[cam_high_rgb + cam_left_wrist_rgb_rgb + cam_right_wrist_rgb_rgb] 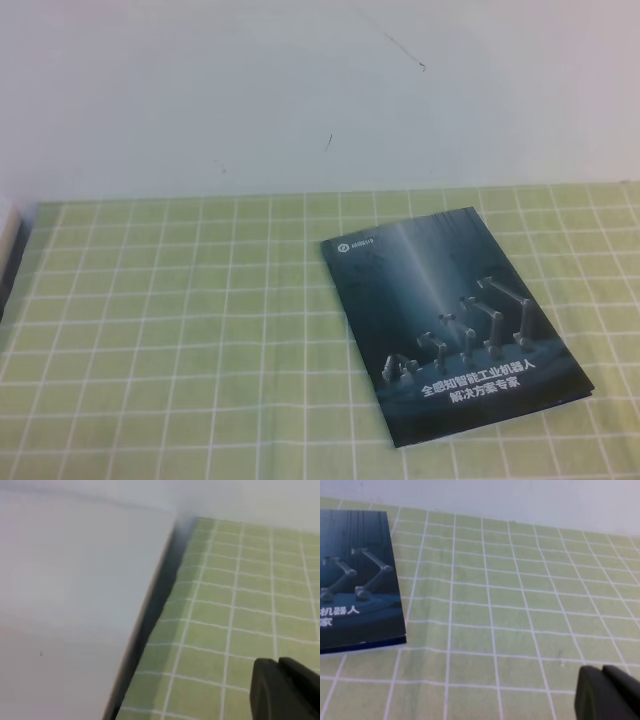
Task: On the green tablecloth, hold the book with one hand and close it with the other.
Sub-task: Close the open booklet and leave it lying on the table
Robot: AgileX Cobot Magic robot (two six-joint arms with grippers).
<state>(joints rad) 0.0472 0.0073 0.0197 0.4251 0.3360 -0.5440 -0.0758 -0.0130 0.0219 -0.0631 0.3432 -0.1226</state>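
The book (455, 325) lies closed and flat on the green tablecloth (180, 320), right of centre, with its dark teal cover and white title facing up. Neither gripper appears in the exterior high view. In the right wrist view the book (355, 580) is at the left, and my right gripper (601, 672) sits low at the right over bare tablecloth (520, 605), its black fingers pressed together. In the left wrist view my left gripper (277, 667) hangs over the tablecloth (240, 605) near its left edge, fingers together, holding nothing.
A white surface (300, 90) lies beyond the cloth's far edge. In the left wrist view a dark gap (150, 615) runs along the cloth's left edge beside a white panel (65, 590). A pale object (8, 240) sits at the far left border.
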